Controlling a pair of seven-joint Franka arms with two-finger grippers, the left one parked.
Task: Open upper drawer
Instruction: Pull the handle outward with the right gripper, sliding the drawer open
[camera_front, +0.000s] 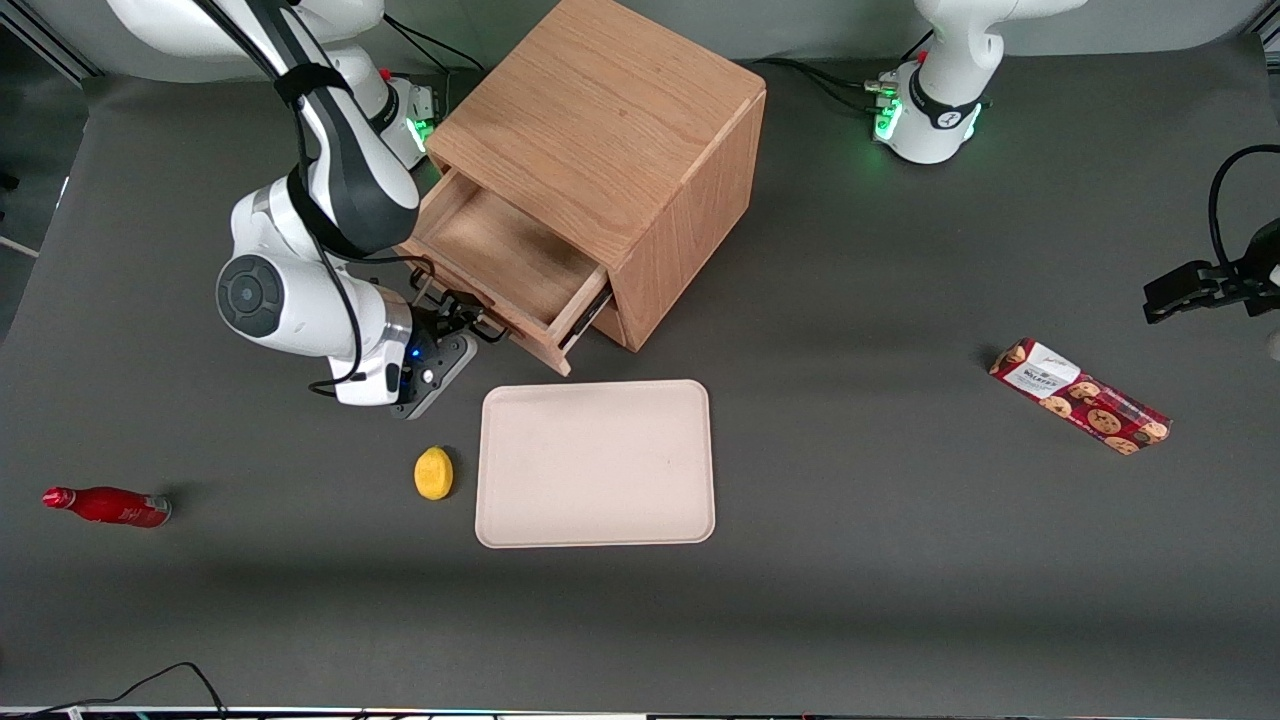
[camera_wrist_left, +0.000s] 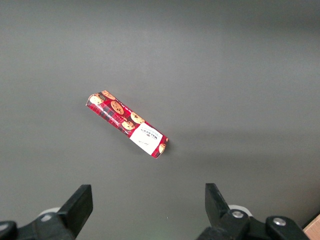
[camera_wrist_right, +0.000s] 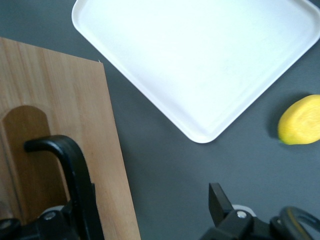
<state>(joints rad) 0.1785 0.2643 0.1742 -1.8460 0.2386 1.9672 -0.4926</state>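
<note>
At the cabinet (camera_front: 610, 160) front, the upper drawer (camera_front: 500, 265) is pulled well out, its shallow wooden tray body exposed and bare inside. Drawer front faces the working arm's end of the table and slightly toward the front camera.

Gripper (camera_front: 462, 322) sits right at the drawer front. In the wrist view one finger (camera_wrist_right: 77, 185) lies against the wooden front panel (camera_wrist_right: 60, 145) next to the black bar handle (camera_wrist_right: 47, 145); the other finger (camera_wrist_right: 220, 202) hangs over bare table, well apart from the first. So the pincer is spread wide, clamping nothing (handle end curves in just by the one finger, can't tell if they touch).

Lower drawer is mostly hidden under the open one.

Nearer the camera than the drawer: a pale rectangular tray (camera_front: 596, 463), flat on the table, nothing on it. Lemon (camera_front: 433, 473) just beside the tray, not touching, also seen in the wrist view (camera_wrist_right: 301, 120).

Red bottle (camera_front: 108, 506) lies on its side toward the working arm's end of the table. Cookie packet (camera_front: 1080, 396) lies flat toward the parked arm's end, well apart from everything else.
</note>
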